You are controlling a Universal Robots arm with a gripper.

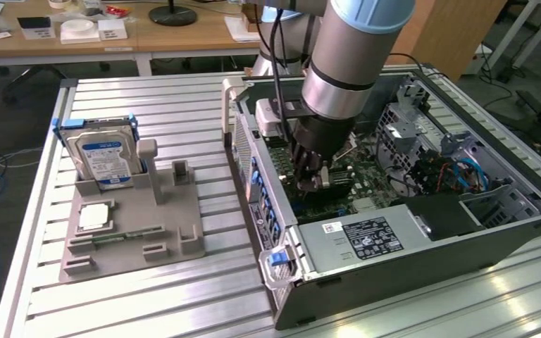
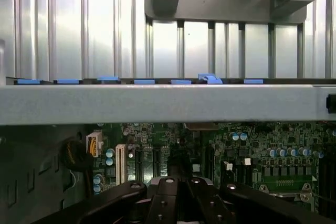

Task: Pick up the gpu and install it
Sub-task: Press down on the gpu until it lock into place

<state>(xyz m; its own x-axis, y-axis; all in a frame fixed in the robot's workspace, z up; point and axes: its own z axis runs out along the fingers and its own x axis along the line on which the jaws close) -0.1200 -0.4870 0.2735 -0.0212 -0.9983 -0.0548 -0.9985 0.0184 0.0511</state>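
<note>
Closed end effector [image 2: 181,195], green motherboard [image 2: 252,150], open computer case [image 1: 421,260]

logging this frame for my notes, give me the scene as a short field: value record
gripper: shut, lowered inside the open computer case, just above the motherboard
gpu: not held; cannot tell whether it is seated
holder tray: on the slatted table, at the exterior view's left of the case
hard drive: upright in the tray
power supply: near corner of the case

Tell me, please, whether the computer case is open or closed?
Open: the computer case lies with its side panel off, motherboard exposed, and the claw reaching inside.
</note>
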